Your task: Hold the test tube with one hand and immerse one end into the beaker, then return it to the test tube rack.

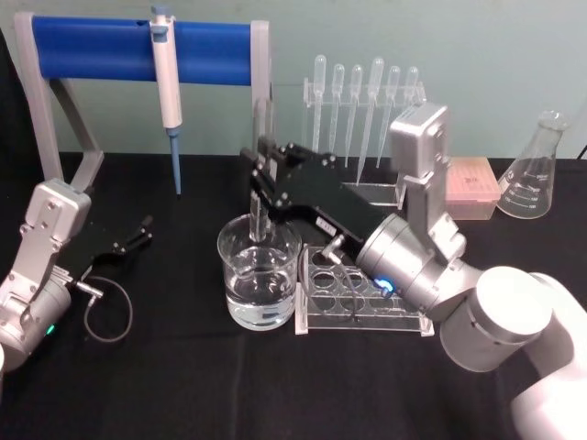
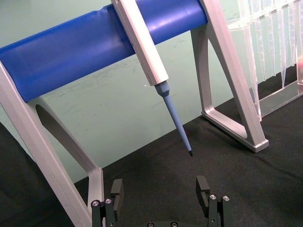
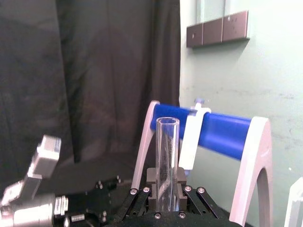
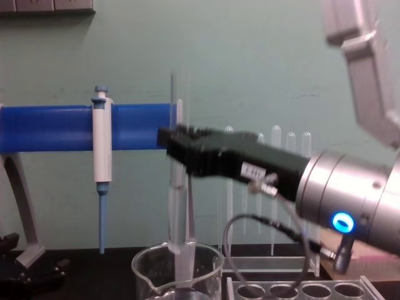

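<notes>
- From the head, we see the right gripper (image 1: pixel 258 172) clamped on the test tube (image 1: pixel 260 197), which stands upright with its lower end down inside the beaker (image 1: pixel 260 273) directly beneath the jaws; the left gripper (image 1: pixel 139 231) rests well apart, fingers spread
- At the left wrist, we see the left gripper (image 2: pixel 161 193) parted, holding nothing, the micropipette (image 2: pixel 156 71) hanging beyond it
- At the right wrist, we see the tube (image 3: pixel 166 163) pinched between the fingers, rim above them
- From the chest, we see the tube (image 4: pixel 177 206) passing below the right gripper (image 4: pixel 172 142) into the beaker (image 4: pixel 178 269)
</notes>
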Robot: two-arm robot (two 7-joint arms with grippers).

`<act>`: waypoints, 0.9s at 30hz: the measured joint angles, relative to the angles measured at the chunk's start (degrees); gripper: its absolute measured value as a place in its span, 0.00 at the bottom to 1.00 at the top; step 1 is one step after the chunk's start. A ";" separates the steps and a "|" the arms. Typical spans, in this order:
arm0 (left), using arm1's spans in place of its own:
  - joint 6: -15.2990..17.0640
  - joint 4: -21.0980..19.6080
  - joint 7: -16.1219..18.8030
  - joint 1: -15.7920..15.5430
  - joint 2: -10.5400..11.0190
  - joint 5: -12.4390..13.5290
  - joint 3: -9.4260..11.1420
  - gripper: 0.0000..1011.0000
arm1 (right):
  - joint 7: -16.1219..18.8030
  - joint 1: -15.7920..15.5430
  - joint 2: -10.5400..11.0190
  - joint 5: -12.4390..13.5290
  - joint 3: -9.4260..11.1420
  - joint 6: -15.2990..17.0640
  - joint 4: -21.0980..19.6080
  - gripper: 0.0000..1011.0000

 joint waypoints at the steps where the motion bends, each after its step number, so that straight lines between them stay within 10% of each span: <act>1: 0.00 0.00 0.00 0.00 0.00 0.00 0.00 0.99 | 0.05 -0.02 0.27 0.92 0.34 0.69 -1.05 0.23; 27: 0.00 0.00 0.00 0.00 0.00 0.00 0.00 0.99 | -4.44 -10.96 11.91 3.79 7.53 4.87 -15.47 0.23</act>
